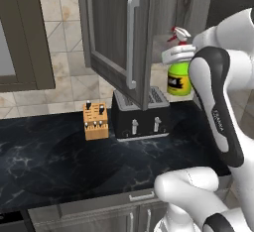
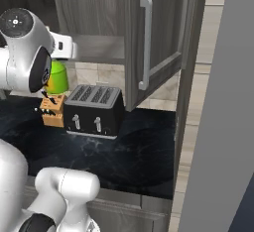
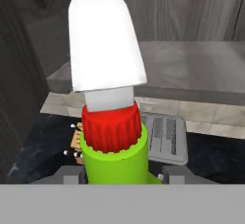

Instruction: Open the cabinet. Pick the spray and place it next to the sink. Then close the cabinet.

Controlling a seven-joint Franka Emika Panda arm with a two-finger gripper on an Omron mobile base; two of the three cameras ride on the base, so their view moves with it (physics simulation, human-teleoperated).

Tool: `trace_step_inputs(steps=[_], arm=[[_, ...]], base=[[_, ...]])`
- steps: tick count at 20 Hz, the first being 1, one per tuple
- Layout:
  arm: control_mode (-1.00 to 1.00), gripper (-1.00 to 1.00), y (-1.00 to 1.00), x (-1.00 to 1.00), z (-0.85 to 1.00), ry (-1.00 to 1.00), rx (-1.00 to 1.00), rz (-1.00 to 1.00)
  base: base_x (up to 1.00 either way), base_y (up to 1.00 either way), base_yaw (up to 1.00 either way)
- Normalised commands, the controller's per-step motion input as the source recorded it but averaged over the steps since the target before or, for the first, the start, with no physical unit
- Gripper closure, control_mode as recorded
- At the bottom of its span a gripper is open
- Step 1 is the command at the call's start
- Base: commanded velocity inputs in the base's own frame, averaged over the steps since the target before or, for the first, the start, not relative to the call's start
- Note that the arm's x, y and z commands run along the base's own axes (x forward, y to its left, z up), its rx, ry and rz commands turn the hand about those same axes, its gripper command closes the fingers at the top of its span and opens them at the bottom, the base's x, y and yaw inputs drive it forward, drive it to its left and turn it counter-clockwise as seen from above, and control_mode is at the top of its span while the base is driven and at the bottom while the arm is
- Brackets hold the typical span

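Observation:
The lime-green spray (image 3: 112, 156) with its red collar and white head stands upright between my fingertips, and my gripper (image 3: 119, 176) is shut on its body. The spray (image 1: 179, 80) hangs in the air in front of the open cabinet, above the counter and to the right of the toaster. From the right it shows as a green body (image 2: 58, 76) behind my arm. The cabinet door (image 1: 114, 32) stands swung out, with its silver bar handle (image 1: 131, 42) facing me. The inner shelf (image 3: 191, 70) lies just behind the bottle. The sink is out of view.
A black toaster (image 1: 141, 114) and a small wooden knife block (image 1: 95, 121) stand on the black marbled counter (image 1: 44, 161) under the cabinet. The other open door (image 2: 154, 32) juts out at the right. A dark brown frame (image 1: 20, 32) is at the left.

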Motion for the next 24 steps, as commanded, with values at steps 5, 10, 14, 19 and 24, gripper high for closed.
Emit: trace_step_inputs(steps=[5,10,14,19,24], arm=[[-1.00,1.00,-0.20,-0.43,-0.46,0.16,0.00,0.00],[-1.00,1.00,-0.10,-0.39,-0.46,0.10,0.00,-0.01],[-1.00,1.00,0.00,-0.34,-0.30,0.00,0.00,0.00],[-1.00,1.00,0.00,-0.22,-0.33,0.00,0.00,0.00],[-1.00,1.00,0.00,0.00,-0.32,0.00,0.00,0.00]], base=[[0.00,0.00,0.00],[0.00,0.00,0.00],[0.00,0.00,0.00],[0.00,0.00,0.00],[0.00,0.00,0.00]])
